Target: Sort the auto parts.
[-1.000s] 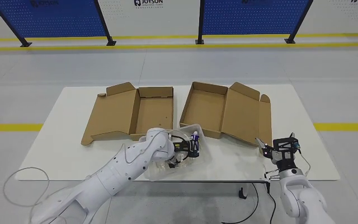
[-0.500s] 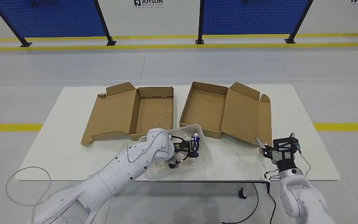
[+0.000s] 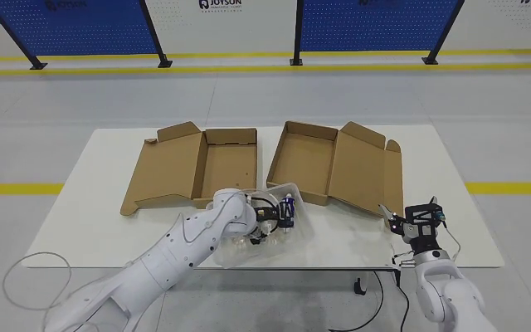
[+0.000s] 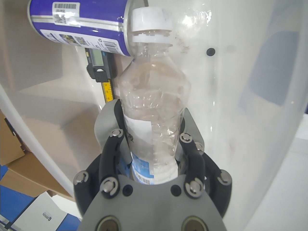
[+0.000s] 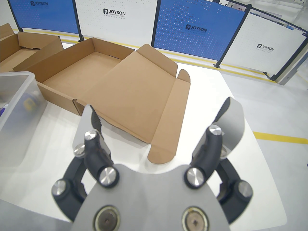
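Nearest, the right pincer (image 5: pixel 160 111) hangs released over the white desk (image 5: pixel 204 85). The left pincer (image 4: pixel 150 117) is clenched round a crumpled clear plastic bottle with a white cap (image 4: pixel 154 82), inside the transparent plastic bin (image 3: pixel 278 187) beside a blue can (image 4: pixel 79 17). Over the last second it has edged slightly toward the open brown cardboard boxes (image 3: pixel 307 162) beyond, so the lift-out seems to be starting.

White table (image 3: pixel 108 166), blue-and-white partition panels (image 3: pixel 373 21) behind, yellow floor lines (image 3: pixel 21 189).

bottle (image 4: pixel 154 92), can (image 4: pixel 81 17), caliper (image 4: pixel 98 66) in bin (image 5: pixel 16 106) | bin before left box (image 3: pixel 220 166), right box (image 3: pixel 311 162)
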### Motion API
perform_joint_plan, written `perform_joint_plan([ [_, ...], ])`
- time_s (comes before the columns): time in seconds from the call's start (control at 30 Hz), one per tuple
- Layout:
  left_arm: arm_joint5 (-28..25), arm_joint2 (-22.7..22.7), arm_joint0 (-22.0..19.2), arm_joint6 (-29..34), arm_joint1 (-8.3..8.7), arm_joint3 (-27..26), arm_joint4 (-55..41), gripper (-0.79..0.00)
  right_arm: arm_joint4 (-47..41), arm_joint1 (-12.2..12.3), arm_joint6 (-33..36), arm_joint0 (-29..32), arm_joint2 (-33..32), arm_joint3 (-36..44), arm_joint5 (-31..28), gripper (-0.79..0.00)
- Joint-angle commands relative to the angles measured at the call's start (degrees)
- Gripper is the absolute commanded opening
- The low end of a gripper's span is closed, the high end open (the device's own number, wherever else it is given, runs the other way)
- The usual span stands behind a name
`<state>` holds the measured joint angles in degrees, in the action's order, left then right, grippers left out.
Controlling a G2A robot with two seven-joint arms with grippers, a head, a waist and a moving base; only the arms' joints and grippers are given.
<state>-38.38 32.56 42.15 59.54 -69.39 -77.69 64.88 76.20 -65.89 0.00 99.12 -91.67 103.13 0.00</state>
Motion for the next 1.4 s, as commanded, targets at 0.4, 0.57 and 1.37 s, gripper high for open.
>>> perform_joint_plan([
  [0.4, -0.8, 8.3, 4.4, -2.7, 3.24, -8.1, 0.0, -0.785, 0.0, 0.0, 0.0, 0.0, 0.0, 0.0, 0.0, 0.0],
  [0.57, -1.8, 11.9, 6.7, -4.7, 4.48, -10.7, -1.3, -0.785, 0.0, 0.0, 0.0, 0.0, 0.0, 0.0, 0.0, 0.0],
  [1.37, -16.4, 27.9, 16.9, -21.7, 9.29, -14.6, -21.1, -0.785, 0.0, 0.0, 0.0, 0.0, 0.0, 0.0, 0.0, 0.0],
])
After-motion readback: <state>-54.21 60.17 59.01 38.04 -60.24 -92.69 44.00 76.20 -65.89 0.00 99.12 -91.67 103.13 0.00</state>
